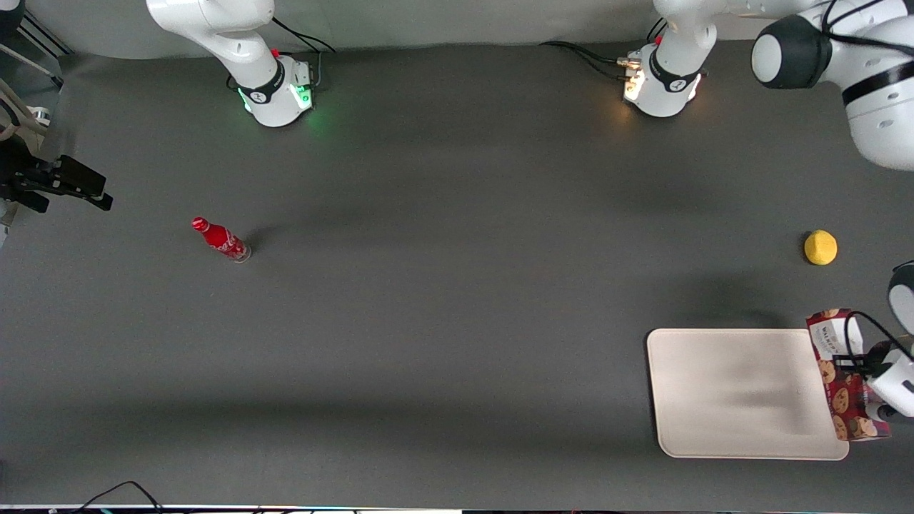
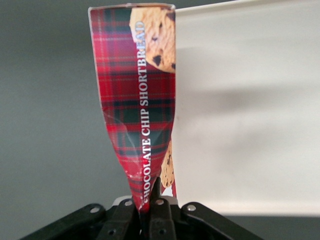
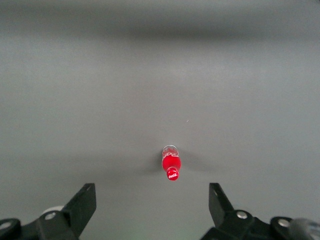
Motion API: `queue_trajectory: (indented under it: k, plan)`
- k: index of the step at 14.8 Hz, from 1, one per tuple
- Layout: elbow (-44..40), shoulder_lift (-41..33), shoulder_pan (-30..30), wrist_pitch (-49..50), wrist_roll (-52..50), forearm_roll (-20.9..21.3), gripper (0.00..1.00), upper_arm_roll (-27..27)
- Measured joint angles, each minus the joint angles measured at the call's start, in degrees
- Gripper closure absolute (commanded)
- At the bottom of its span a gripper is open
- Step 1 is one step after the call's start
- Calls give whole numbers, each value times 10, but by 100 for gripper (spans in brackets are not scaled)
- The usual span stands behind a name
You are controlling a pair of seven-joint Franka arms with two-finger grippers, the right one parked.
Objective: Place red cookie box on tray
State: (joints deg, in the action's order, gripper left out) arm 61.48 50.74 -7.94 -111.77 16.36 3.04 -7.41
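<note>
Cream-beige and wide, the tray [image 1: 735,392] lies flat on the dark grey table [image 1: 443,321] at the working arm's end, nearest the front camera of all the things here. Right along its edge, and overlapping its rim as seen from the front, the red cookie box [image 1: 842,389] is held with its white label end farther from the camera; whether it rests on the tray or hangs above it I cannot tell. Much of the box is hidden by the arm's white wrist and black cable, and the gripper [image 2: 150,202] itself shows clearly only from the wrist camera: its two black fingers [image 2: 159,206] are pressed close together, pinching the box's flattened end so the carton is squeezed thin there. Farther back sits a small yellow object [image 1: 820,247], apart from tray and box. Toward the parked arm's end, well apart, stands a small red bottle [image 1: 220,239].
</note>
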Motion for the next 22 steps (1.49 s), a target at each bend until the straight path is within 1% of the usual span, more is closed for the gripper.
queue_trajectory:
  k: [1, 2, 3, 5, 7, 9, 11, 14, 17, 19, 21, 22]
  plan:
    - [2, 16, -2, -29, 0, -1, 100, -2]
    - [3, 29, -5, -54, 0, -2, 56, -3]
    - [3, 40, -7, -71, 0, -6, 1, -3]
    - [3, 51, -10, -84, 0, -27, 0, -5]
    - [-2, 49, -11, -78, -1, -32, 0, -8]
    - [-23, 38, -11, -26, -1, -32, 0, -16]
    - [-62, 15, -10, 70, -1, -32, 0, -25]
    - [-99, -48, -3, 189, -1, -32, 0, -31]
    - [-104, -127, 12, 295, -2, -32, 0, -31]
    - [-103, -175, 24, 372, -22, -33, 0, -28]
    - [-88, -226, 27, 426, -51, -33, 0, 2]
    - [-58, -261, 28, 436, -73, -33, 0, 22]
